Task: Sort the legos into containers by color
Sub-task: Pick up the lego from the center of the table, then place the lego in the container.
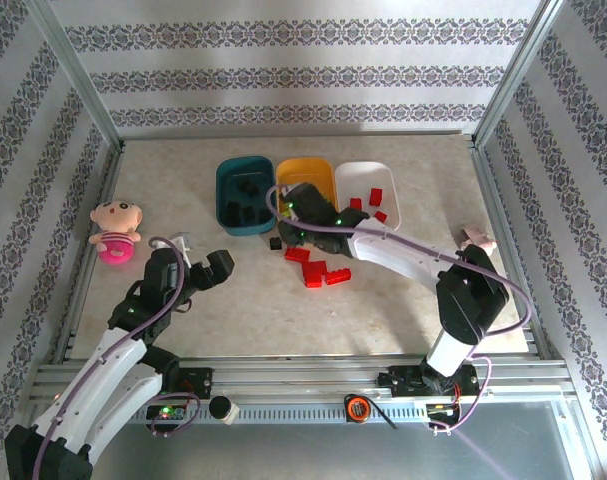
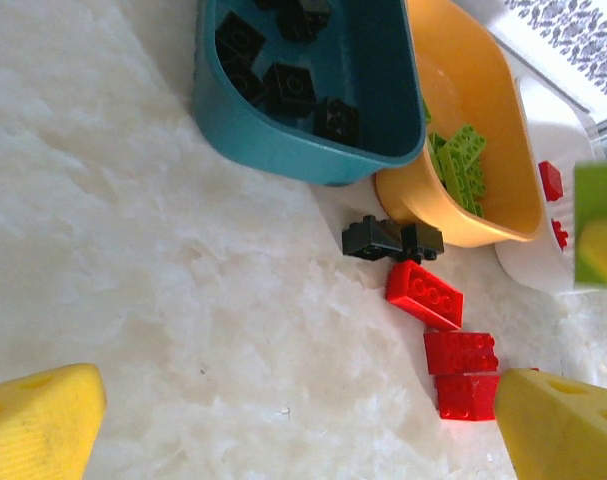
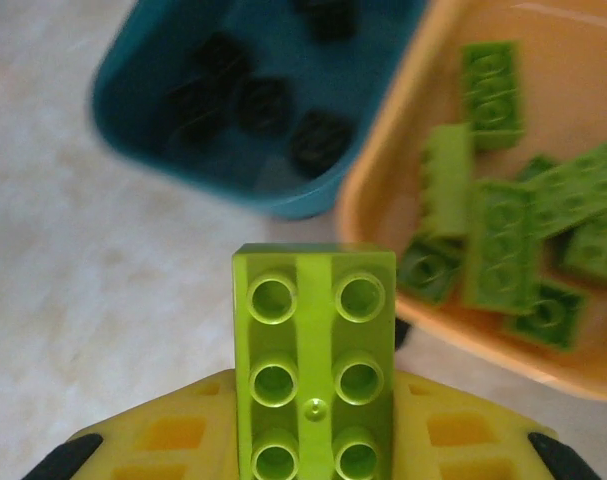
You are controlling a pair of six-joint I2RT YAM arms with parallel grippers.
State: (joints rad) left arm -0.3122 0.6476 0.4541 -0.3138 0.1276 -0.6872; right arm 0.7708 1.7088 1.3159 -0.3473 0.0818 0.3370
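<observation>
Yellow-fingered right gripper (image 3: 313, 445): you have it clamped on one lime green lego (image 3: 313, 330), which stands up out of the jaws.
Held lego: two studs wide, three rows of studs showing, stud face turned to the wrist camera. It hangs above bare table, just near of where the teal and orange-yellow tubs meet.
Right arm: your arm stretches from its base at the near right diagonally forward and left, the wrist over the near end of the orange-yellow tub (image 1: 305, 170).
Left gripper (image 1: 198, 268): jaws wide apart, nothing between them. It hovers well above bare table at the near left, aimed towards the tubs.
Teal tub (image 2: 283, 150): left of the row, black legos (image 2: 288, 85) inside.
Orange-yellow tub: middle, touching the teal one, lime legos (image 3: 503, 250) inside.
White tub (image 1: 368, 172): right of the row, a few red legos inside.
Loose legos: red ones (image 2: 453, 350) clustered on the table near the orange-yellow tub; black pieces (image 2: 388, 238) just beside that tub's near wall.
</observation>
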